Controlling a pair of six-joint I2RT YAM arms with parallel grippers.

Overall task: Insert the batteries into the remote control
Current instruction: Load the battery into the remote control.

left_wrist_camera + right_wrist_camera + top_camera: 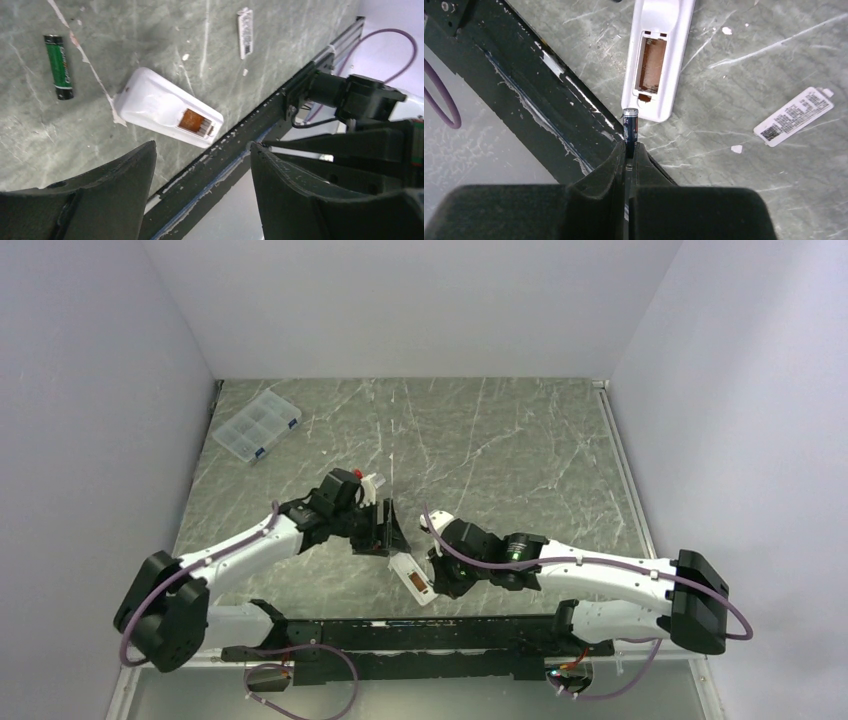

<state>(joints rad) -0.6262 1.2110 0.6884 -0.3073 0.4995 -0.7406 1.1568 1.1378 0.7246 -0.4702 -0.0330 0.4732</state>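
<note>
Remote control (pixel 656 55) lies back-up on the marbled surface (pixel 520 450) close to its near edge, between the two arms, with its reddish-brown battery recess open. Only the right wrist camera shows the right pincer (pixel 629 150) pinching a slim dark battery (pixel 630 125). The battery juts past the fingertips with its capped tip at a corner of the remote's end, and whether it touches cannot be told. Only the left wrist camera shows the second battery (pixel 60 66), green-labelled, lying loose on the surface beside the remote and apart from it. The left pincer (pixel 202 155) hangs over this spot with its fingers spread wide. A white cover piece (pixel 794 116) with a printed label lies flat to one side of the remote. From overhead, both arms reach inward with wrists tipped down, nearly meeting above the remote, and a clear compartment box (pixel 257 424) sits at the far left corner
</note>
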